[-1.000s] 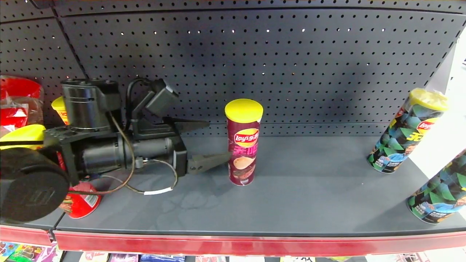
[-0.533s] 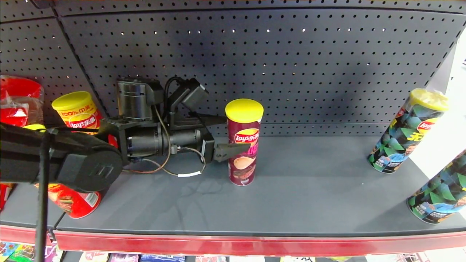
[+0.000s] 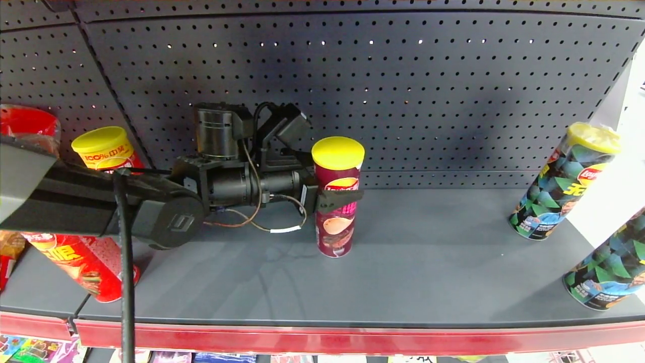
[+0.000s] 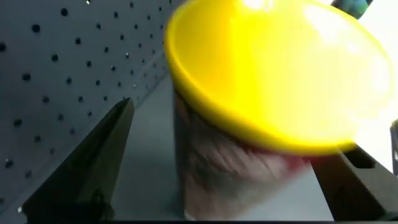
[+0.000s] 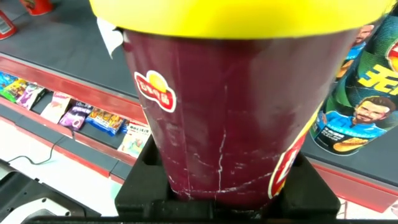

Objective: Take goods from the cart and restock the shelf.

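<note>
Maroon can (image 3: pixel 335 232): standing upright mid-shelf (image 3: pixel 428 262); glossy cylinder w/ yellow plastic lid.
L gripper (image 3: pixel 335 179): arm lying level from the left, fingers spread, sitting either side of the can's upper half.
R gripper (image 5: pixel 227 186): clenching 2nd maroon can (image 5: pixel 236 112).
Counts: 2 patterned cans (image 3: pixel 559 181) leaning at right; 2 red cans (image 3: pixel 103 151) at left.
</note>
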Tool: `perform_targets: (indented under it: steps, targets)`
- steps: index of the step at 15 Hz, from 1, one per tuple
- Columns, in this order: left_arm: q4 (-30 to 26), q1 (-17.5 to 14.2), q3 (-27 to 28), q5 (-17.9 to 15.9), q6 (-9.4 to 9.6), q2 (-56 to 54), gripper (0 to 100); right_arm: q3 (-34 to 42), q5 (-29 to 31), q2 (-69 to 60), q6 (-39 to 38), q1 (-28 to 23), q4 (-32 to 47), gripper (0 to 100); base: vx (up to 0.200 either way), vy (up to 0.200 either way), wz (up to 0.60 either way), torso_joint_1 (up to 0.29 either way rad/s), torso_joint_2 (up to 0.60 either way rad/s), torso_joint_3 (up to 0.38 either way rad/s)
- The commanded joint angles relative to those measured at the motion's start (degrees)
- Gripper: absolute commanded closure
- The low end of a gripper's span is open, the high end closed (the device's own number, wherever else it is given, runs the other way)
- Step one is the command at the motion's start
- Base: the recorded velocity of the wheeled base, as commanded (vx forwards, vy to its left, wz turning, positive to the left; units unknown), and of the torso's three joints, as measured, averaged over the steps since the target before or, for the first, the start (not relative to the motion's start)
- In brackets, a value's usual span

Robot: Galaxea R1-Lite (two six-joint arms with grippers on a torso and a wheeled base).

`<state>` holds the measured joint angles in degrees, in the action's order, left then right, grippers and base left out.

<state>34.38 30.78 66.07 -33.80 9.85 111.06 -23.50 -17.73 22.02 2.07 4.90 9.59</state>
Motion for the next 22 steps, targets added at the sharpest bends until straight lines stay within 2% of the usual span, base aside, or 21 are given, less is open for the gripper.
perform_targets:
  steps: [1, 3, 4, 9, 11, 14, 16, 18, 19, 20, 22]
  targets:
    - [-0.01, 0.42, 1.43, 0.32, -0.01, 2.06, 0, 0.21, -0.03, 0.13, 0.04, 0.02, -0.01, 100, 0.0, 0.0, 0.0, 0.0, 0.0, 0.0]
    - [-0.01, 0.86, 1.43, 0.23, -0.01, 2.41, 0, 0.12, -0.03, 0.22, 0.04, 0.02, -0.01, 100, 0.0, 0.0, 0.0, 0.0, 0.0, 0.0]
    - [-0.01, 1.12, 1.78, -0.03, -0.01, 3.2, 100, 0.21, -0.03, 0.31, 0.04, 0.02, -0.01, 100, 0.0, 0.0, 0.0, 0.0, 0.0, 0.0]
    - [0.16, 1.12, 0.99, -1.62, -0.09, 2.23, 100, 0.21, -0.03, 0.92, 0.04, 0.02, -0.01, 100, 0.0, 0.0, 0.0, 0.0, 0.0, 0.0]
    - [0.08, 1.12, -1.56, -3.72, -0.09, -0.58, 100, 0.12, -0.03, 1.01, 0.04, 0.02, -0.01, 100, 0.0, 0.0, 0.0, 0.0, 0.0, 0.0]
    - [-0.01, 1.12, -8.86, -8.91, -0.09, -6.38, 100, -0.14, -0.12, 1.45, -0.05, 0.11, -0.01, 100, 0.0, 0.0, 0.0, 0.0, 0.0, 0.0]
    - [0.08, 1.12, -11.58, -11.81, -0.01, -8.31, 100, -0.14, -0.03, 1.45, -0.05, 0.11, -0.01, 100, 0.0, 0.0, 0.0, 0.0, 0.0, 0.0]
    - [0.16, 1.12, -11.67, -12.6, 0.08, -8.31, 100, -0.23, -0.03, 1.45, -0.05, 0.11, -0.01, 100, 0.0, 0.0, 0.0, 0.0, 0.0, 0.0]
    - [0.16, 1.21, -11.76, -14.18, 0.08, -8.14, 100, -0.31, -0.03, 1.54, 0.04, 0.11, -0.01, 100, 0.0, 0.0, 0.0, 0.0, 0.0, 0.0]
    - [0.16, 1.21, -11.84, -14.89, 0.87, -7.7, 100, -0.4, -0.03, 1.63, -0.05, 0.11, -0.01, 100, 0.0, 0.0, 0.0, 0.0, 0.0, 0.0]
    - [0.08, 1.21, -12.11, -16.29, 3.69, -6.55, 100, -0.67, -0.03, 1.98, 0.04, 0.11, -0.1, 100, 0.0, 0.0, 0.0, 0.0, 0.0, 0.0]
